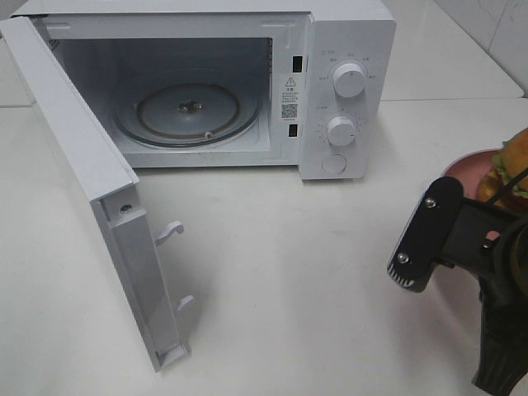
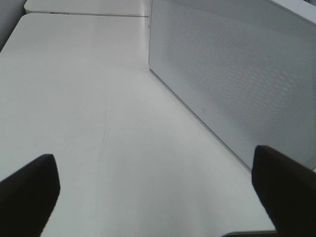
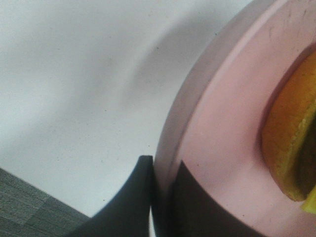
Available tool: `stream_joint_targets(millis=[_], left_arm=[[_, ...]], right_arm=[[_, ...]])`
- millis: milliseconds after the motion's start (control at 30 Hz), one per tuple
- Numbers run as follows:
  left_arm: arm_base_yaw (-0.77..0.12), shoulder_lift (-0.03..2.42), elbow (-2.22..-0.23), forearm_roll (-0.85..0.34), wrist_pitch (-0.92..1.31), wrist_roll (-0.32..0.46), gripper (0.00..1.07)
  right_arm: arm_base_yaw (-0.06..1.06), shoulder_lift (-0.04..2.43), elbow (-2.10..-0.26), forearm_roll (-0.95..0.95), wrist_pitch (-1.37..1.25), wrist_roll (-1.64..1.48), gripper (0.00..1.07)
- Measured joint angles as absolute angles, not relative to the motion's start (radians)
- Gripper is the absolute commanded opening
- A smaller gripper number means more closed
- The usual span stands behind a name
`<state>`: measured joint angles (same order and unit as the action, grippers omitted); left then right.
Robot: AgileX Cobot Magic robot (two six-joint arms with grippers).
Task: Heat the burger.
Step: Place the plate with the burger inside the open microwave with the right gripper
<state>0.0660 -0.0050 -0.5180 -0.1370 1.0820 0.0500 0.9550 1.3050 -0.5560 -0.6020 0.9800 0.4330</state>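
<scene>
Pink plate [image 3: 217, 128] rim is pinched by the right gripper [image 3: 154, 170], the left gripper [image 2: 155, 190] is spread wide, and the microwave label [image 1: 289, 97] seems unreadable.

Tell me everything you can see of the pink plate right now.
The pink plate is round, smooth and plastic-looking, with a raised rim. It lies at the high view's right edge, right of the open microwave, partly hidden by the right arm. The burger rests on it. The right pincer is shut on its rim, one finger inside, one outside. Whether it touches the table is unclear.
</scene>
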Motion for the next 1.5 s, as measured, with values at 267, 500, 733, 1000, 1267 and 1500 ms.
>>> stream_joint_targets(millis=[267, 500, 733, 1000, 1267, 1500], left_arm=[[0.066, -0.005, -0.518, -0.137, 1.082, 0.05, 0.98], [0.066, -0.005, -0.518, -0.137, 1.082, 0.05, 0.98], [0.066, -0.005, -0.518, -0.137, 1.082, 0.05, 0.98], [0.066, -0.005, -0.518, -0.137, 1.082, 0.05, 0.98], [0.066, -0.005, -0.518, -0.137, 1.082, 0.05, 0.98], [0.066, -0.005, -0.518, -0.137, 1.082, 0.05, 0.98]], right_arm=[[1.074, 1.305, -0.555, -0.602, 0.965, 0.349, 0.0], [1.118, 1.305, -0.555, -0.611, 0.911, 0.216, 0.0], [1.118, 1.305, -0.555, -0.665, 0.854, 0.104, 0.0], [1.118, 1.305, -0.555, -0.673, 0.775, -0.036, 0.0], [1.118, 1.305, -0.555, -0.714, 0.726, -0.131, 0.0], [1.113, 1.305, -0.555, -0.715, 0.645, -0.194, 0.0]])
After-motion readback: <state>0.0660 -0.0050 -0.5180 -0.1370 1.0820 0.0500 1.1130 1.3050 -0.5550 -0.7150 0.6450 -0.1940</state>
